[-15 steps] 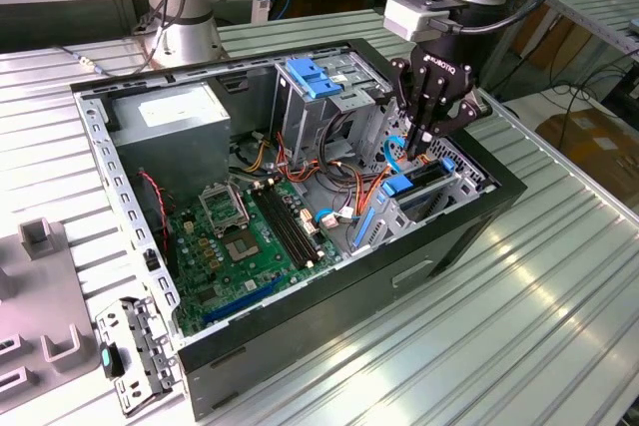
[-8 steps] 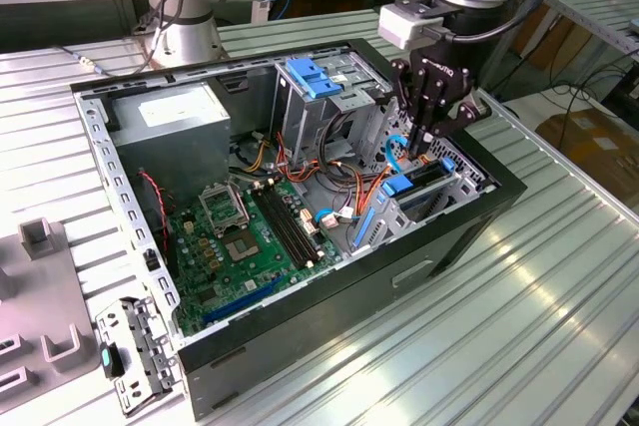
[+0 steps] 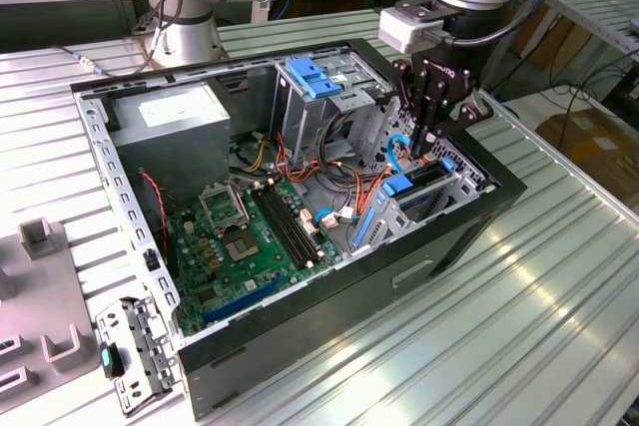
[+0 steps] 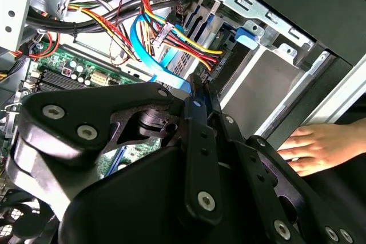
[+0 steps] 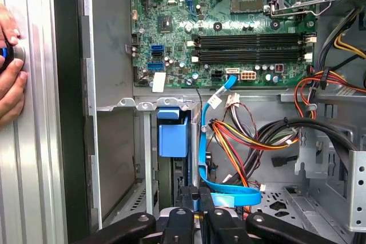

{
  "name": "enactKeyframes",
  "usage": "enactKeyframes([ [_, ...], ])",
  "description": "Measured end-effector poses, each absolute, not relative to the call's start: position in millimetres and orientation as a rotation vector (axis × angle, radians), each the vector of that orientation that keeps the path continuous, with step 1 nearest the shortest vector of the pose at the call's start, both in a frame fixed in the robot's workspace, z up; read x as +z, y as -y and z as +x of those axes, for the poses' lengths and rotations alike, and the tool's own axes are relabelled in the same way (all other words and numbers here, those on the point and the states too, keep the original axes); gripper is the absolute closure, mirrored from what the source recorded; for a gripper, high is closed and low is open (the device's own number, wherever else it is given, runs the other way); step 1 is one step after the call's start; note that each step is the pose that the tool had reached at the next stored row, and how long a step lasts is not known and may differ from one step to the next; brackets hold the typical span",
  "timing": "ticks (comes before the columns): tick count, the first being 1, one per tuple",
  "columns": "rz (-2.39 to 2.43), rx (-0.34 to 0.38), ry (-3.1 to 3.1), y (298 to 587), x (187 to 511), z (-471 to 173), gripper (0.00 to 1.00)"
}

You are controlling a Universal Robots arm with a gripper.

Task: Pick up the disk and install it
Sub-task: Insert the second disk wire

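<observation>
The disk (image 3: 427, 175) stands on edge in the drive cage at the corner of the open computer case (image 3: 329, 311) on the exterior view's right. Its dark body sits low in the slot. The blue rail end (image 5: 172, 136) faces the motherboard. My gripper (image 3: 425, 143) hangs just above the cage with its black fingers (image 5: 187, 198) drawn together. The fingertips (image 4: 197, 87) sit right by a flat blue data cable (image 5: 229, 194) that loops beside the disk. I cannot tell whether the cable is pinched between them.
Bundles of coloured power wires (image 5: 251, 141) cross the case beside the cage. A blue bracket (image 3: 315, 77) tops the upper bay and a grey power supply box (image 3: 170, 122) sits at the back. A person's hand (image 4: 314, 147) rests on the slatted table by the case wall.
</observation>
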State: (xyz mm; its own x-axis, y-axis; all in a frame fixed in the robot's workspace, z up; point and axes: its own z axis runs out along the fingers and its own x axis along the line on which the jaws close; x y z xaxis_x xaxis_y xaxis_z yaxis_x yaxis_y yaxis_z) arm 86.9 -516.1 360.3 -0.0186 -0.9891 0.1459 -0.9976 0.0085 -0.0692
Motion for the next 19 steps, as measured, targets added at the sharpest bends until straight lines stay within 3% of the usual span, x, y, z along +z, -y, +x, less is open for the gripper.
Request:
enactKeyframes([
  [8, 2.165, 0.233, 2.196, 518, 360, 87, 0.84],
  [19, 2.204, 0.172, 2.243, 539, 357, 85, 0.84],
])
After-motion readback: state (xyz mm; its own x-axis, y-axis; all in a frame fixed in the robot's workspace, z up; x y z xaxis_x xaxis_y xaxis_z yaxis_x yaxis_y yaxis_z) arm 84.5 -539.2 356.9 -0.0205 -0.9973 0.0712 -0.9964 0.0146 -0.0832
